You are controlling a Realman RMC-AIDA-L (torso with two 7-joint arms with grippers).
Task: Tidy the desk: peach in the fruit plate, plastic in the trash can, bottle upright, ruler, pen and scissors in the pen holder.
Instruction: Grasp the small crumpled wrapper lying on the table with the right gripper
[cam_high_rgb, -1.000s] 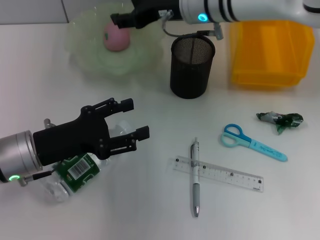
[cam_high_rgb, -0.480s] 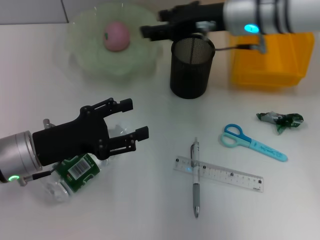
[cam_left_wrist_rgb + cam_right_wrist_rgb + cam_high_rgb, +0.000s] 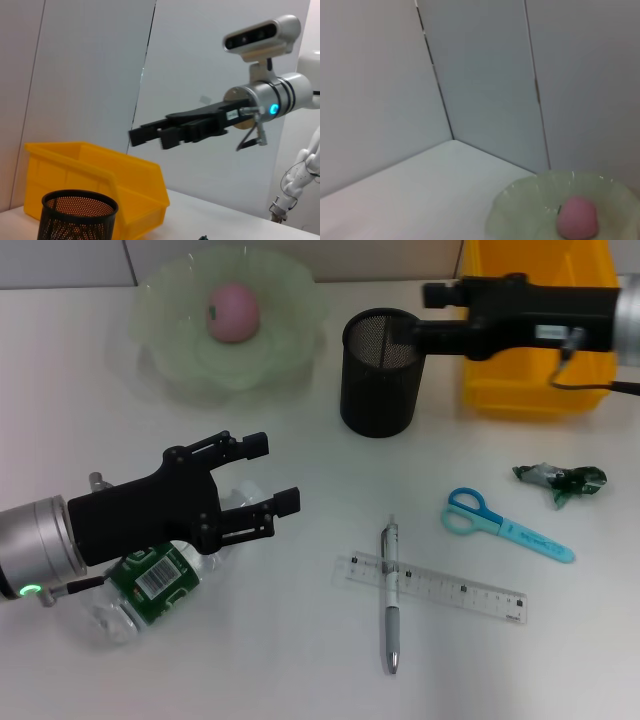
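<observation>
Over on the near left, the left gripper (image 3: 270,475) hangs low with its black fingers spread apart, nothing between them, reaching out over the bottle (image 3: 150,580). That bottle's clear plastic with a green label, lying on its side right under the arm. Far left sits the fruit plate (image 3: 290,300), pale green and scalloped, close to the desk's back edge, with the pink peach (image 3: 233,311) already in the middle of it.

Middle of the desk has a good patch of bare white surface. Black mesh pen holder (image 3: 379,390) stands upright just right of the plate. Near centre, the pen (image 3: 391,598) lies crossed over the clear ruler (image 3: 450,590).

Going right, blue-handled scissors (image 3: 505,525) lie flat, and the crumpled green plastic (image 3: 560,480) sits a bit farther right. Yellow trash can (image 3: 535,350) is at the far right. The right gripper (image 3: 440,310) stretches in level from the right, above the pen holder's rim, fingers wide apart and holding nothing.
</observation>
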